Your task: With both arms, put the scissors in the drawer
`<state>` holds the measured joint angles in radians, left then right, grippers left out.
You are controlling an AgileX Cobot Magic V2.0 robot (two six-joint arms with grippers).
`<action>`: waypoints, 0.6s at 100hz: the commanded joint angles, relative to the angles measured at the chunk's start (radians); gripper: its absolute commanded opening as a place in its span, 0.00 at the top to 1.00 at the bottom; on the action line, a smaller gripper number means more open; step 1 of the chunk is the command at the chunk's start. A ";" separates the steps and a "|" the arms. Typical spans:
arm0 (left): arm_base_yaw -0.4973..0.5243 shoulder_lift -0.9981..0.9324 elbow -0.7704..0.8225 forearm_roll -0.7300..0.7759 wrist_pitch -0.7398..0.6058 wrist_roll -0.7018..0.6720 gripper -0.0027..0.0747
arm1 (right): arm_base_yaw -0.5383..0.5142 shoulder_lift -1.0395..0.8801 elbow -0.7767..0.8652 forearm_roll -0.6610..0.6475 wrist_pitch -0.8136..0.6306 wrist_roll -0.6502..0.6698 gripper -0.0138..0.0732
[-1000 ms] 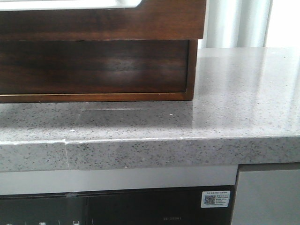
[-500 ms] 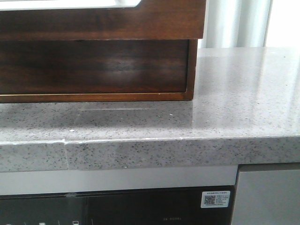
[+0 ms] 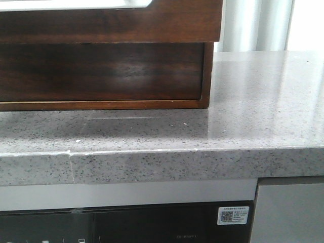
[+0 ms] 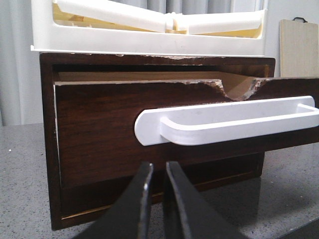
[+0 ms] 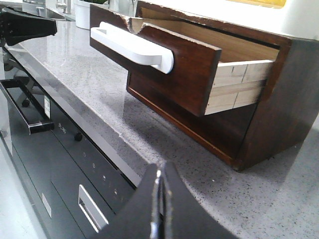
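Note:
The scissors are out of view in every frame. The drawer (image 3: pixel 111 25) stands pulled out of the dark wooden cabinet (image 3: pixel 101 76). Its glossy brown front (image 4: pixel 99 129) carries a white bar handle (image 4: pixel 234 122) and has a chipped top edge. From the side, the drawer (image 5: pixel 189 69) shows pale wooden walls and nothing inside that I can see. My left gripper (image 4: pixel 158 165) hovers low over the counter in front of the drawer, below the handle's end, open by a narrow gap and empty. My right gripper (image 5: pixel 159 167) is shut and empty, over the counter's front edge beside the cabinet.
The speckled grey counter (image 3: pixel 253 101) holds the cabinet. A white rack (image 4: pixel 149 30) sits on top of the cabinet, and a wooden board (image 4: pixel 299 47) leans behind it. A black oven front (image 5: pixel 60 164) with a bar handle lies under the counter. A black machine part (image 5: pixel 25 25) shows far off.

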<state>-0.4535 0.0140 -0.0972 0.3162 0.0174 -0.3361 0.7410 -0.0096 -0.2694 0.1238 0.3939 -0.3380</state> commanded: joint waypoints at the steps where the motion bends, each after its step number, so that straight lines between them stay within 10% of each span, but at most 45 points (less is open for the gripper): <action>1: -0.010 0.013 -0.027 -0.010 -0.076 -0.009 0.96 | 0.000 -0.011 -0.026 0.004 -0.079 0.001 0.98; 60: 0.079 0.013 0.047 -0.213 -0.004 0.001 0.96 | 0.000 -0.011 -0.026 0.004 -0.079 0.001 0.98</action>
<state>-0.4169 0.0140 -0.0521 0.1933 0.0958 -0.3361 0.7410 -0.0096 -0.2694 0.1256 0.3939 -0.3358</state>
